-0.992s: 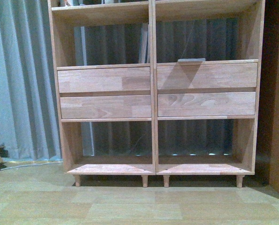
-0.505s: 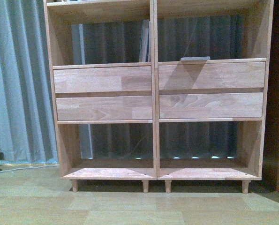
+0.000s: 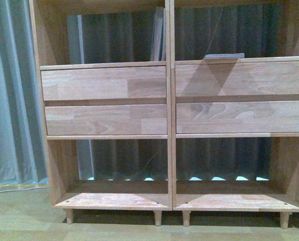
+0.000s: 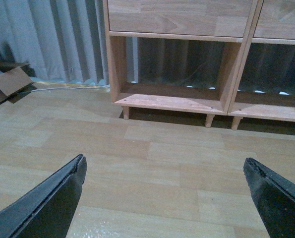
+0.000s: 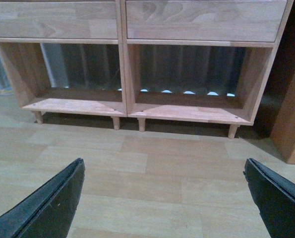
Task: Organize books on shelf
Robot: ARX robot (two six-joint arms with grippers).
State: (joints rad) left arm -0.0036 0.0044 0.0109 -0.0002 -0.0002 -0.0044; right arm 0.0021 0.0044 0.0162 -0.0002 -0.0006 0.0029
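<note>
The light-wood shelf [image 3: 170, 100] fills the front view, with four plain drawer fronts and open compartments above and below. A few thin books [image 3: 158, 40] stand upright against the centre divider in the upper left compartment. A flat grey book [image 3: 223, 56] lies on the board above the upper right drawer. The shelf's lower part also shows in the left wrist view [image 4: 177, 29] and the right wrist view [image 5: 122, 64]. My left gripper [image 4: 164, 166] is open and empty above the floor. My right gripper [image 5: 164, 166] is open and empty above the floor. Neither arm shows in the front view.
Grey curtains [image 3: 8, 90] hang behind and left of the shelf. Wood-look floor [image 4: 152, 163] lies in front. A cardboard piece [image 4: 8, 83] and a white cable [image 4: 63, 85] lie by the curtain. A brown cabinet side [image 5: 293, 109] stands right of the shelf.
The shelf has grown larger and shifted down and right in the front view: the camera has come closer. The front edge of the shelf's top board has left the frame.
</note>
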